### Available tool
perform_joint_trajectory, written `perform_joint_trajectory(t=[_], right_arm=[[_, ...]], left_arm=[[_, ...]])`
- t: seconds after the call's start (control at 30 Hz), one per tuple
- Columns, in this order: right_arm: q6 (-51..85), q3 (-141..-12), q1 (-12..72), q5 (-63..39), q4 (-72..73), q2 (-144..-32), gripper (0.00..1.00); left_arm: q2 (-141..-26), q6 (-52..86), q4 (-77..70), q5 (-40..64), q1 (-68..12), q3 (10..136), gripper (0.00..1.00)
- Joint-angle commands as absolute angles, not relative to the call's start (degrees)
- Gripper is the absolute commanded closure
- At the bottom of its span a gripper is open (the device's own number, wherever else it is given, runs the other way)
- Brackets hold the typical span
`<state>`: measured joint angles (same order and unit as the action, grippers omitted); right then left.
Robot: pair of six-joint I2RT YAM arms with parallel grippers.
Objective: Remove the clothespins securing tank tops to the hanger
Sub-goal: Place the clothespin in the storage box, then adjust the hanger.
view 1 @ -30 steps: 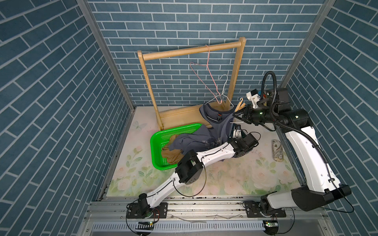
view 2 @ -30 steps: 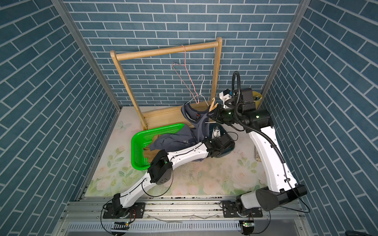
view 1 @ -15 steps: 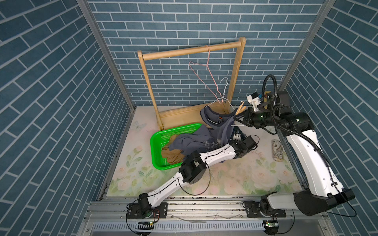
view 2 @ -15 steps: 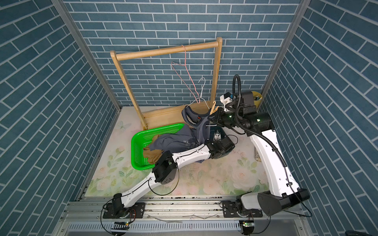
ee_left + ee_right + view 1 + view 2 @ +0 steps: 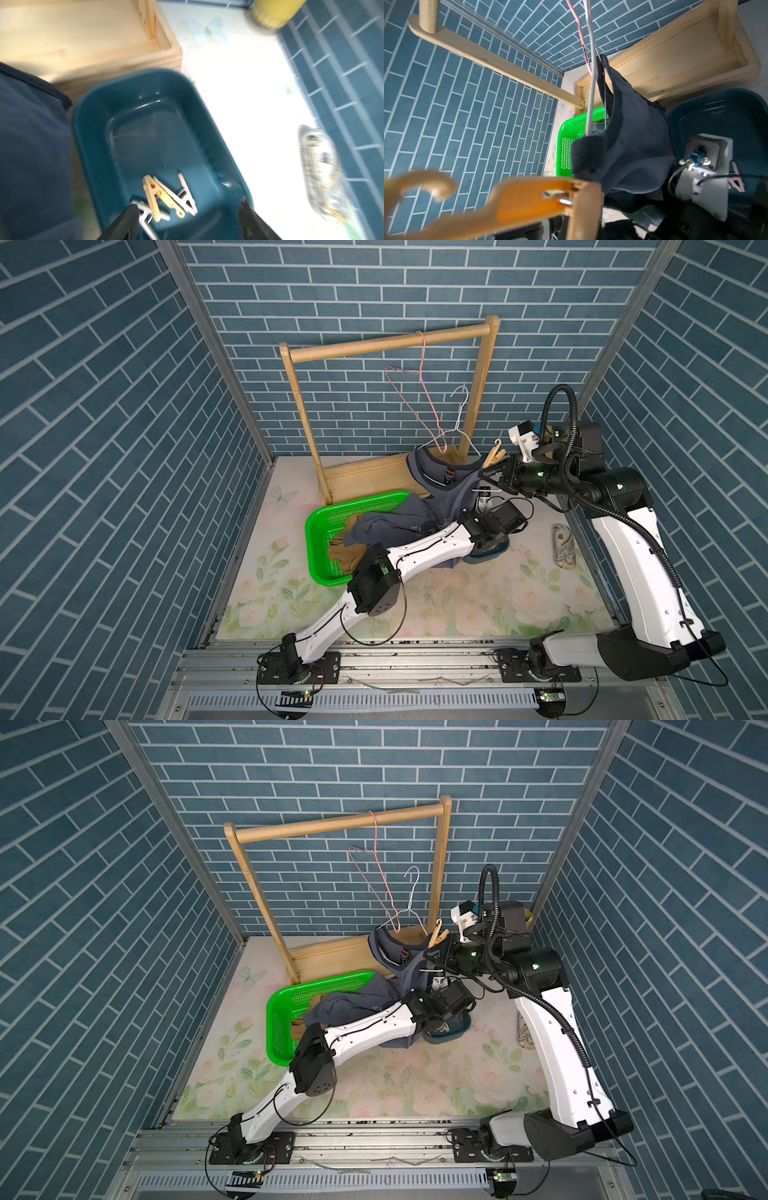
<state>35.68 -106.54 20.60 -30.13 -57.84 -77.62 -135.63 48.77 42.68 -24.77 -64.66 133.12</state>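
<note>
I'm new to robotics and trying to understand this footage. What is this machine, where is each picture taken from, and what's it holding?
These are two white robot arms, left and right, bolted to a rail, each ending in a two-fingered gripper. Two pictures look down on the whole booth from twin cameras overhead; the other two come from a camera on each wrist. On the flowered mat stand a wooden rack, a green basket holding a tan top, and a teal tub. A dark grey-blue tank top hangs by the rack and trails onto the basket. The left gripper hangs open over the tub, where several clothespins lie. The right gripper is shut on another clothespin at that top's strap; whether it grips the cloth, I cannot tell.
</note>
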Motion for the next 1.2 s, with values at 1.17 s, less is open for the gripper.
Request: perform_joint_trajectory(t=[1.17], right_arm=[[37.07, -92.41, 19.60, -28.28, -56.02, -63.77, 1.00]], left_arm=[[-102.86, 46.23, 58.31, -3.47, -71.10, 111.89, 0.16]])
